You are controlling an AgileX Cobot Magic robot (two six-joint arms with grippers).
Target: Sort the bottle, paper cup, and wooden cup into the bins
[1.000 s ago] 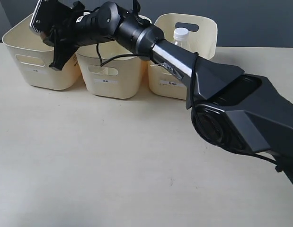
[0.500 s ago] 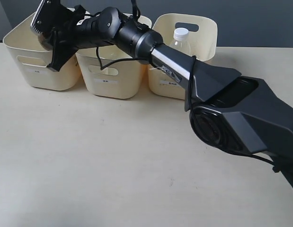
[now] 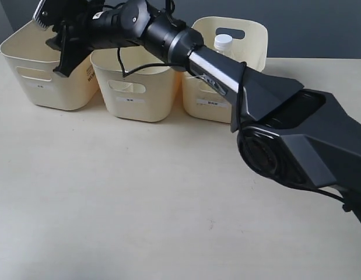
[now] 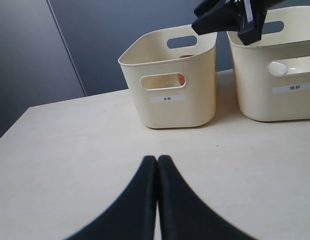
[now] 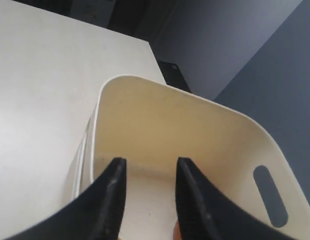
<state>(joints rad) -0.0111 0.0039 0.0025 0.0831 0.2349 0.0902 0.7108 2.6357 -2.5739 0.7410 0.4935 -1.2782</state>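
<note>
Three cream-yellow bins stand in a row at the back: left point(image 3: 43, 87), middle point(image 3: 133, 96), right point(image 3: 212, 99). The clear bottle's white cap point(image 3: 223, 41) sticks up from the right bin. Through the middle bin's handle slot in the left wrist view, the white paper cup point(image 4: 278, 68) shows. An orange-brown bit of the wooden cup point(image 4: 181, 78) shows inside the left bin point(image 4: 170, 107). My right gripper point(image 3: 63, 61) reaches across and hangs open over the left bin's inside point(image 5: 205, 135), holding nothing point(image 5: 147, 162). My left gripper point(image 4: 157, 159) is shut and empty, low over the table.
The long black right arm point(image 3: 215, 67) runs diagonally across the front of the middle and right bins. Its bulky base point(image 3: 297, 140) fills the right of the table. Each bin front carries a small white label point(image 4: 167, 98).
My right gripper has lifted and drawn back a little above the left bin, still open. The left bin has shifted slightly to the left; the other bins and bottle keep their places.
</note>
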